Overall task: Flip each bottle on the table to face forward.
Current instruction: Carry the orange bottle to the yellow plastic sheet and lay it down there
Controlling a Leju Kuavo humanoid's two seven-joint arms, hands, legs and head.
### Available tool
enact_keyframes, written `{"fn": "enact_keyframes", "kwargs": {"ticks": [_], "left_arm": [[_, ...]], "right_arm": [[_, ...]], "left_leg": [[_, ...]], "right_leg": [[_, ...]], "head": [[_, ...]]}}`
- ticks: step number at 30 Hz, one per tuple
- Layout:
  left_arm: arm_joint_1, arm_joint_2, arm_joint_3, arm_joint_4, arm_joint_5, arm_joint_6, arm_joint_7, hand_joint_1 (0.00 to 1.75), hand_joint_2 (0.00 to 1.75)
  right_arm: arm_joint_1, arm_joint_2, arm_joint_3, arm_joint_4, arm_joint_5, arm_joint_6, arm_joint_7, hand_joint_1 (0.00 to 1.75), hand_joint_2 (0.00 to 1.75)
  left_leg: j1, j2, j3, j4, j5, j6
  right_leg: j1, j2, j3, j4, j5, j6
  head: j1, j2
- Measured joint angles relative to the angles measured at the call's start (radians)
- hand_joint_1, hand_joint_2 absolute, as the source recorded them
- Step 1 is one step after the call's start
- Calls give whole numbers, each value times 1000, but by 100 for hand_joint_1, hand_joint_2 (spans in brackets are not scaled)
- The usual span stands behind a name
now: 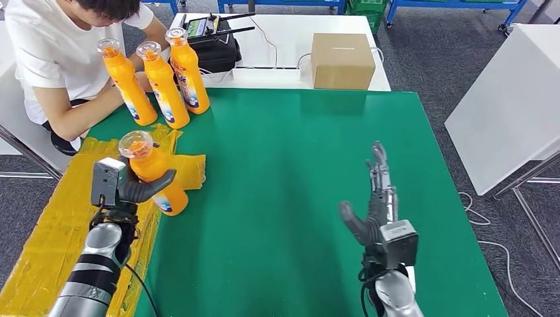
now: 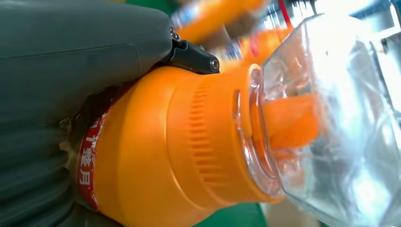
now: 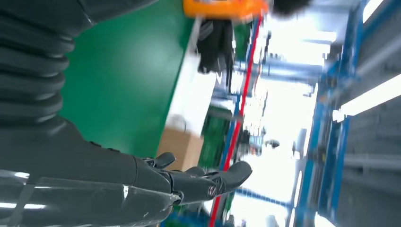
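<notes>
Near the worktop's [image 1: 310, 198] front edge, the right hand [image 1: 373, 205] hovers above the green surface, fingers spread and holding nothing. At the front-left edge, the left hand [image 1: 135, 188] grips an orange bottle [image 1: 155, 175], apparently upright, beside yellow wrapping [image 1: 46, 238]. At the far-left corner stand three more bottles [image 1: 162, 82], close together before a seated person [image 1: 63, 53].
</notes>
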Motion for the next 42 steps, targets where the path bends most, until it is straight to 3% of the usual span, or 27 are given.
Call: {"fn": "enact_keyframes", "kwargs": {"ticks": [4,8,11,19,23,29,35,36,39,40,42], "left_arm": [[-11,21,24,22,-170,101,-2,175,175],[-41,53,1,83,-587,304,30,175,175],[-51,83,-28,152,-802,373,50,175,175],[-64,107,-65,241,-861,401,58,175,175],[-67,120,-95,275,-1012,444,96,175,175],[-59,145,-161,354,-1211,580,90,175,175],[-29,150,-204,384,-1257,595,61,175,175],[-28,150,-208,386,-1257,597,59,152,175],[-27,149,-215,392,-1245,599,46,21,175],[-26,147,-216,393,-1233,599,36,0,175],[-22,138,-217,394,-1203,599,11,0,175]], "right_arm": [[29,-5,-40,-56,-10,2,6,0,175],[31,-5,-53,-83,-13,-4,6,0,175],[31,-6,-60,-91,-23,-6,6,0,175],[31,-10,-67,-98,-30,-5,6,0,175],[30,-11,-67,-99,-47,8,2,0,175],[20,-20,-62,-98,-54,13,-8,0,175],[18,-31,-57,-93,-63,18,-11,0,175],[18,-32,-57,-92,-63,18,-11,0,175],[17,-34,-56,-90,-63,20,-11,0,175],[17,-35,-56,-89,-63,20,-11,0,175],[17,-37,-55,-87,-56,19,-12,0,175]], "left_leg": [[0,0,0,0,0,0],[0,2,1,0,0,0],[0,4,2,0,0,0],[0,4,2,0,0,0],[0,4,2,0,0,0],[0,4,1,0,0,0],[0,4,1,0,0,0],[0,3,1,0,0,0],[0,3,1,0,0,0],[0,3,2,0,0,0],[0,3,2,0,0,0]], "right_leg": [[0,0,1,0,0,0],[0,2,1,0,1,-2],[0,4,0,0,2,-3],[0,4,0,0,2,-3],[0,4,1,0,2,-3],[0,4,1,0,2,-3],[0,3,0,0,2,-3],[0,3,1,0,2,-3],[0,3,1,0,2,-3],[0,3,1,0,2,-3],[0,3,1,0,2,-3]], "head": [[0,0],[0,0],[0,0],[0,0],[0,0],[0,0],[0,0],[0,0],[0,0],[0,0],[0,0]]}}
